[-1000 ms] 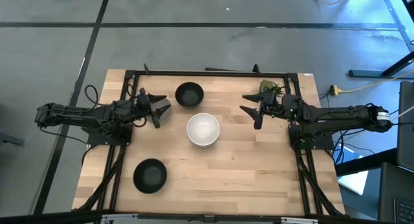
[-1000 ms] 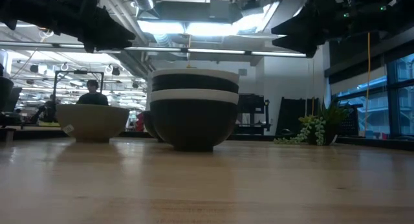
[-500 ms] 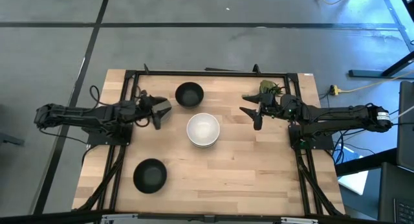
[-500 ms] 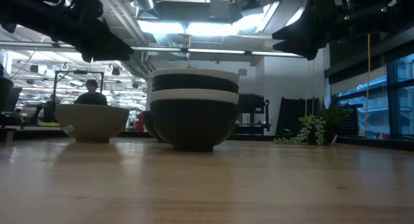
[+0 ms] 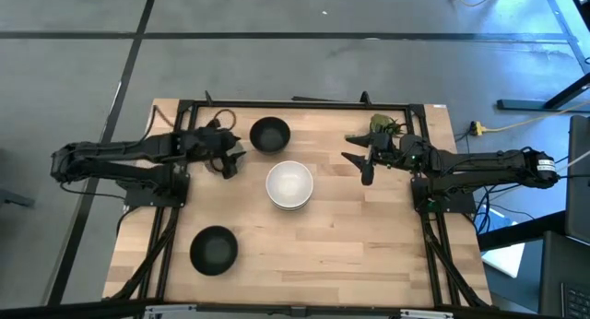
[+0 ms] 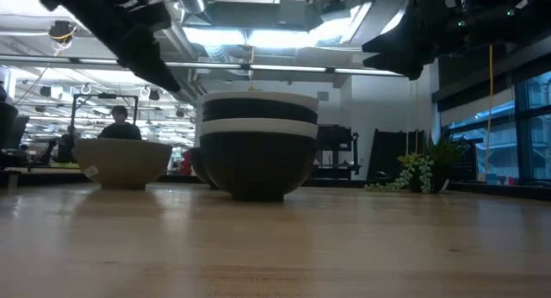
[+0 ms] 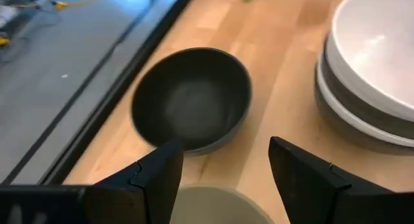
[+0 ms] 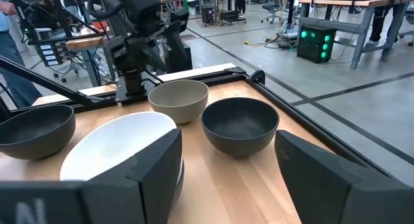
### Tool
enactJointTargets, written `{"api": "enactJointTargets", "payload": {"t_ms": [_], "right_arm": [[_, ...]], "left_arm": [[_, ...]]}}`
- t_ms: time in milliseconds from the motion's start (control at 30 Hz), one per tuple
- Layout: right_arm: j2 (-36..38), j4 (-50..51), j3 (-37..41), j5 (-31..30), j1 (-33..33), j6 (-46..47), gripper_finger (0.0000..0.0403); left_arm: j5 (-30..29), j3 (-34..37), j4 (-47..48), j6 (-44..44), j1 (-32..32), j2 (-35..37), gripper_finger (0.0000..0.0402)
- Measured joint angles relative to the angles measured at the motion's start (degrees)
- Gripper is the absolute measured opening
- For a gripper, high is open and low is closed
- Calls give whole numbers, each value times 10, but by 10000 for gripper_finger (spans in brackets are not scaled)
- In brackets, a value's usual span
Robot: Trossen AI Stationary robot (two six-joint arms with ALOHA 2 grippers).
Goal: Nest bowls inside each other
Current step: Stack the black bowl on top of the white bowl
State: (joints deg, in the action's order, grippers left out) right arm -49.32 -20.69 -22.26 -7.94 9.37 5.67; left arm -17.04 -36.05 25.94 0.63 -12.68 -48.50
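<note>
1. High view: since the earlier frames the left gripper [image 5: 228,159] has turned above the grey-green bowl, and its arm now reaches more diagonally. The gripper now covers most of that bowl, so from above I cannot point at it. The black bowl [image 5: 269,134] stands just beside this gripper, on the side of the table centre and a little farther back. The stack of bowls [image 5: 289,185], white on top, is in the middle of the table, and another black bowl [image 5: 214,249] sits near the front edge, well apart. The right gripper [image 5: 365,161] waits over its own side, close to the plant sprig [image 5: 382,126].

2. Low view: the left arm crosses the upper corner, above the grey-green bowl [image 6: 123,164], which rests on the wood beside the stack [image 6: 258,145]. It seems not to touch the bowl, but this angle is poor.

3. Left wrist view: the left fingers [image 7: 158,175] are spread apart and hold nothing. The rim of the grey-green bowl [image 7: 217,205] shows between them, and the black bowl [image 7: 192,98] lies straight ahead. The left arm is clearly the nearer one.

4. Right wrist view: the right fingers [image 8: 155,162] are also apart and empty, facing the stack [image 8: 116,149], the grey-green bowl [image 8: 178,100] and the black bowl [image 8: 240,125].
</note>
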Motion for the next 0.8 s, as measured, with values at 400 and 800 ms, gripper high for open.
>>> {"api": "enactJointTargets", "payload": {"t_ms": [400,800], "right_arm": [[0,0,0,0,0,2,248],[0,7,0,0,0,1,248]], "left_arm": [[38,-70,-1,165,-11,-165,222],[-103,-71,-92,179,-13,-213,222]]}}
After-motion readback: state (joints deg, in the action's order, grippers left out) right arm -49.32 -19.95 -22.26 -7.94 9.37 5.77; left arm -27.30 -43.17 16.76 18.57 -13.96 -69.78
